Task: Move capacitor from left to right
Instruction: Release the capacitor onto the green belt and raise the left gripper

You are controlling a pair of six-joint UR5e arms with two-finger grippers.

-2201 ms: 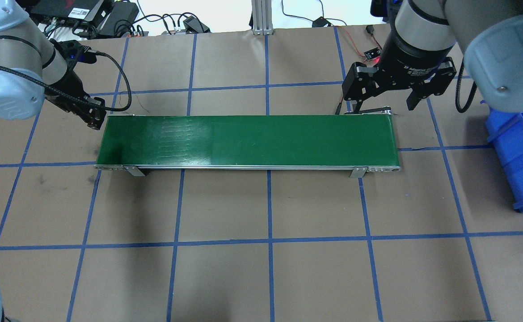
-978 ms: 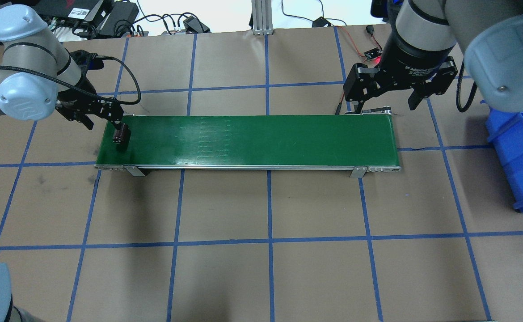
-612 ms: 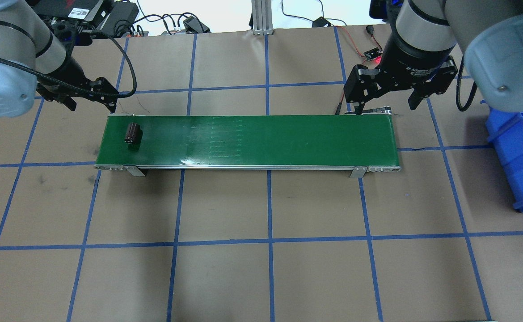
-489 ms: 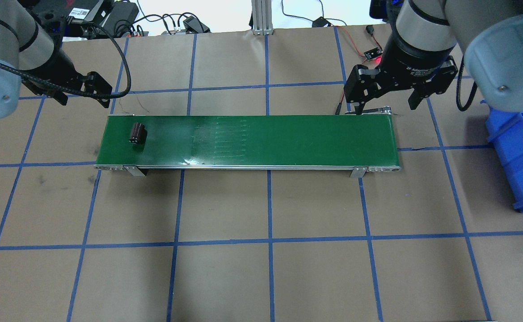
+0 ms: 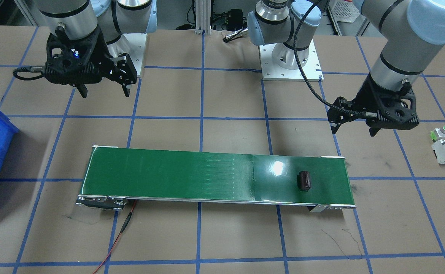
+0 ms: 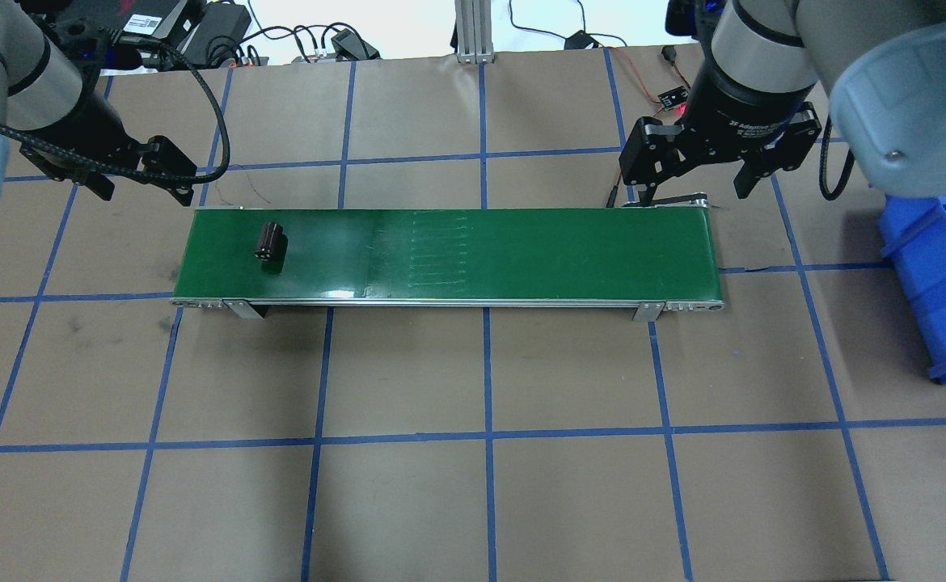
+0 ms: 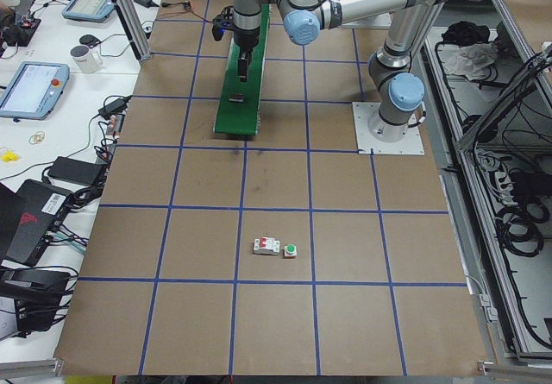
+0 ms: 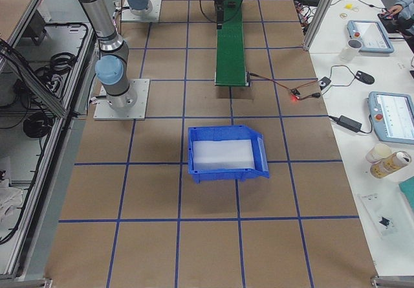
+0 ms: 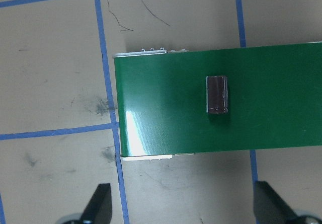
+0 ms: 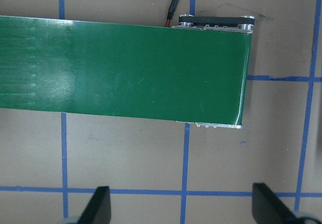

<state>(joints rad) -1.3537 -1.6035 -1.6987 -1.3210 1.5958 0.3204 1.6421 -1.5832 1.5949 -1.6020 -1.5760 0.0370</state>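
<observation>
The green conveyor belt [image 6: 521,255] spanned the table, likely to carry parts rightward. The right gripper [image 6: 693,192] waited spread-fingered by its right end. The left gripper [image 6: 145,187] hung empty, fingers apart. The capacitor [image 6: 270,242] lay near the belt's left end.

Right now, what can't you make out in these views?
- Capacitor markings: too small overhead, blurred in the left wrist view.
- Blue bin: cut off by the overhead view's right edge.
- Right hand: its wrist view shows only fingertips, at the bottom edge.
</observation>
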